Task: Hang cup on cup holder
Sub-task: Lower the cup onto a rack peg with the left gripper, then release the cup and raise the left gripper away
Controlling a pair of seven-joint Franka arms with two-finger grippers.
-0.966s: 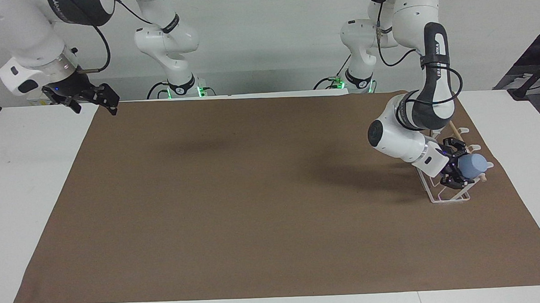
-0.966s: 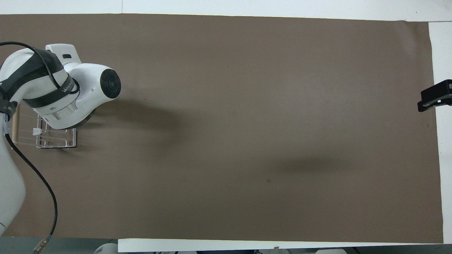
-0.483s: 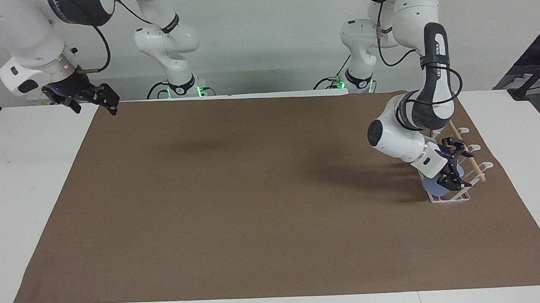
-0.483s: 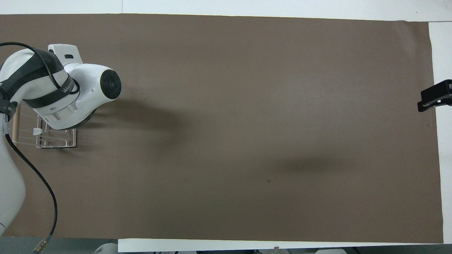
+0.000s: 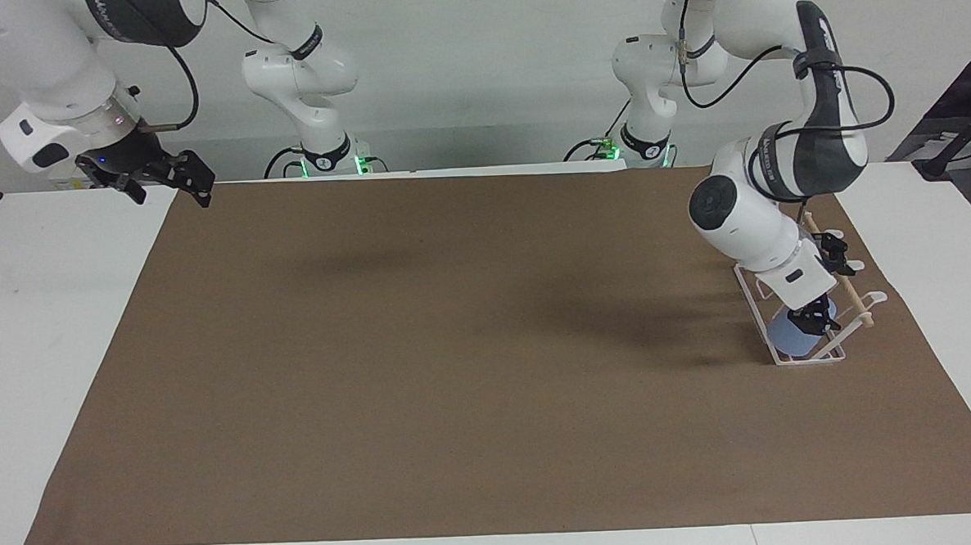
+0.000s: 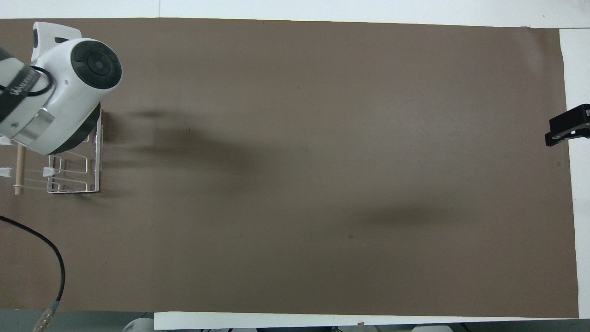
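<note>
The white wire cup holder (image 5: 809, 355) stands on the brown mat at the left arm's end of the table, its wooden rod (image 5: 849, 289) across the top. The light blue cup (image 5: 787, 338) rests low in the holder, at the end farthest from the robots, round face outward. I cannot tell whether a prong carries it. My left gripper (image 5: 824, 285) hovers open over the holder, one finger (image 5: 815, 317) just above the cup, nothing held. In the overhead view the left arm's wrist hides the cup, and only part of the cup holder (image 6: 73, 177) shows. My right gripper (image 5: 166, 176) waits open.
A brown mat (image 5: 456, 347) covers most of the white table (image 5: 45, 324). The right gripper (image 6: 569, 124) hangs over the mat's edge at the right arm's end. Nothing else lies on the mat.
The left gripper opened and let go of the cup, which dropped from beside the rod to low in the holder. The left arm then lifted and swung up over the holder. The right arm stayed still.
</note>
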